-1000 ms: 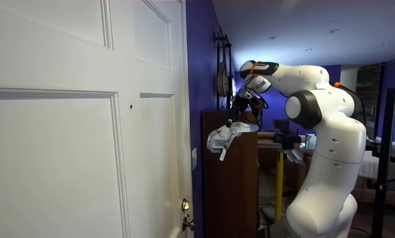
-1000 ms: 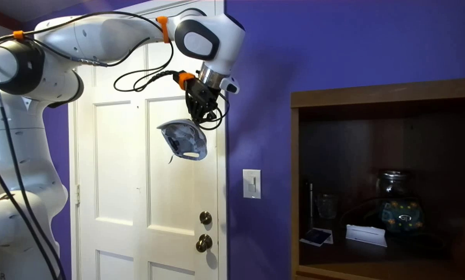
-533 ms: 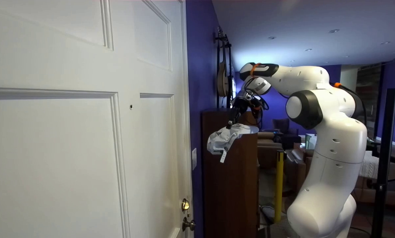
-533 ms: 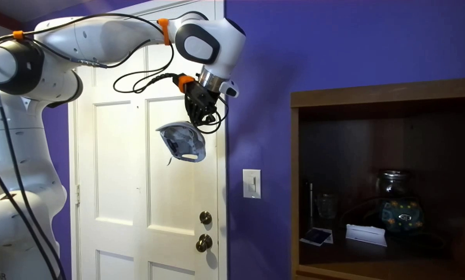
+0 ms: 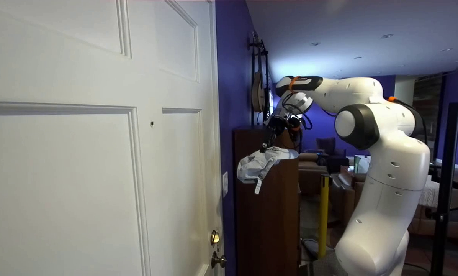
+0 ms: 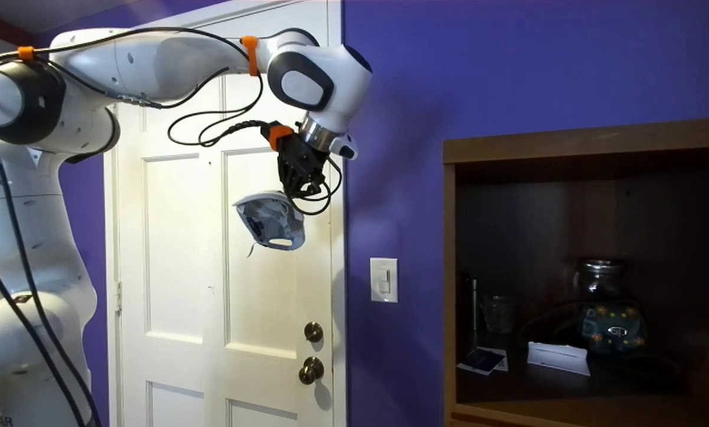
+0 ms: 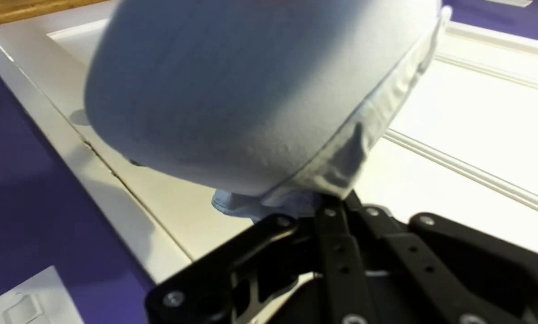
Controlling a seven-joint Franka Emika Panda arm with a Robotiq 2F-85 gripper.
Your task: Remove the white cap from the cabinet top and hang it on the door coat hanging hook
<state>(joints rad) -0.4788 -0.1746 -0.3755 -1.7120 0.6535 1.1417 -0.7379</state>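
Cap [image 6: 270, 220] is off the cabinet [image 6: 588, 143] and in the air in front of the door [image 6: 176, 249], touching nothing but the claw [image 5: 264, 148] as far as we can see. Claw is clenched on it: the fingers [image 7: 330, 222] pinch fabric, we'd say close to where brim [image 5: 289, 154] meets crown [image 5: 252, 168]. Exact bite is hidden by the cloth in the wrist view.

Why that hold: most of the crown hangs below the fingers, back slot [image 6: 280, 242] low, a loose tab [image 5: 258, 187] dangling. Our read: that keeps the hollow and slot free, so there's something to drop over a hook. Claw points down at a slant, probably so the cap can lead the arm [image 6: 153, 62] to the door.

We're mid-carry, we think: pick done, hanging not. We can't find the hook in any view, so no call on alignment. Hollow seems to face away from the door, so we'd expect a turn before hanging.

Risks: small pinch on floppy cloth, so it could pivot or sag. Cap also fills much of the wrist view; we'd lean on both exterior views. Doorknob [image 6: 311, 370] and light switch [image 6: 384, 280] are well apart from it, snag unlikely.
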